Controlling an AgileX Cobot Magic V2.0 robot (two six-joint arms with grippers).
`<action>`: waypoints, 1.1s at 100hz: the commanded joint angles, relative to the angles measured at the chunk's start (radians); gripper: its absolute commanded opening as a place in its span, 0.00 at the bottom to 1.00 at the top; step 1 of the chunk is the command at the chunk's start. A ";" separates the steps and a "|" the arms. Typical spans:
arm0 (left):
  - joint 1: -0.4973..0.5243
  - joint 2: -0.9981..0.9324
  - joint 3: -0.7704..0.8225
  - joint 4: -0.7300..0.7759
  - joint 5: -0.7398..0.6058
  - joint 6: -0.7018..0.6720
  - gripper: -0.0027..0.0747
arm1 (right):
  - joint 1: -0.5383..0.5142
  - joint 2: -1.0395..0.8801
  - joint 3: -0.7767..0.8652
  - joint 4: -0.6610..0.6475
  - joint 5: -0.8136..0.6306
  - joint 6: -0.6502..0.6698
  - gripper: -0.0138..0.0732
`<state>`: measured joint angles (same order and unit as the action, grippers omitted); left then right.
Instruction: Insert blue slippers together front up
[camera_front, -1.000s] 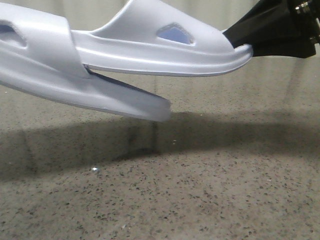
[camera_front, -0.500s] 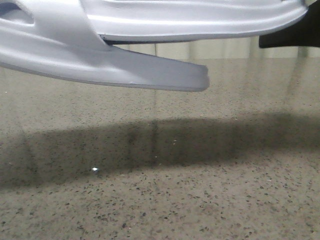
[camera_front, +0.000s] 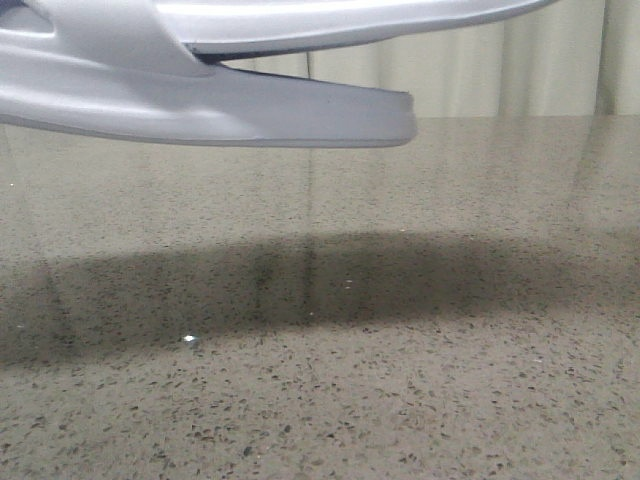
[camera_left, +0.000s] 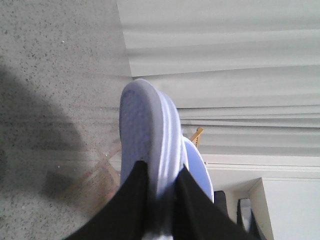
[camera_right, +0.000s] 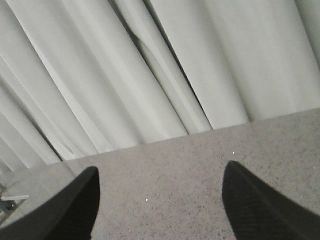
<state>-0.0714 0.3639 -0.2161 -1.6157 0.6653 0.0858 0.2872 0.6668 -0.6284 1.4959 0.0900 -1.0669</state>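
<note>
Two pale blue slippers hang high over the table in the front view, nested one on the other: the lower slipper (camera_front: 250, 110) with its sole end pointing right, and the upper slipper (camera_front: 350, 20) lying on it, cut off by the frame's top. In the left wrist view my left gripper (camera_left: 161, 167) is shut on the edge of one slipper (camera_left: 145, 125), and the second slipper (camera_left: 197, 165) shows just behind it. My right gripper (camera_right: 160, 172) is open and empty, with only table between its fingers. Neither gripper shows in the front view.
The speckled grey table (camera_front: 400, 380) carries the slippers' broad shadow (camera_front: 280, 285). Pale curtains (camera_right: 150, 75) hang behind the table's far edge. A yellow wooden piece (camera_left: 197, 134) and white furniture (camera_left: 290, 210) show beyond the slippers in the left wrist view.
Both slippers have risen toward the top of the front view. The black right gripper that was at the upper slipper's right end has left the front view.
</note>
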 joint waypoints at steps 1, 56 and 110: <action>-0.009 0.044 -0.034 -0.076 0.007 0.033 0.06 | 0.004 -0.033 -0.031 0.009 -0.019 -0.029 0.67; -0.009 0.512 -0.120 -0.244 0.159 0.497 0.06 | 0.004 -0.043 -0.031 0.009 0.009 -0.029 0.67; -0.009 0.756 -0.214 -0.244 0.179 0.624 0.06 | 0.004 -0.043 -0.031 0.009 0.025 -0.029 0.67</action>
<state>-0.0727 1.1267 -0.3955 -1.7716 0.7729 0.6932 0.2872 0.6292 -0.6284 1.4959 0.1141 -1.0815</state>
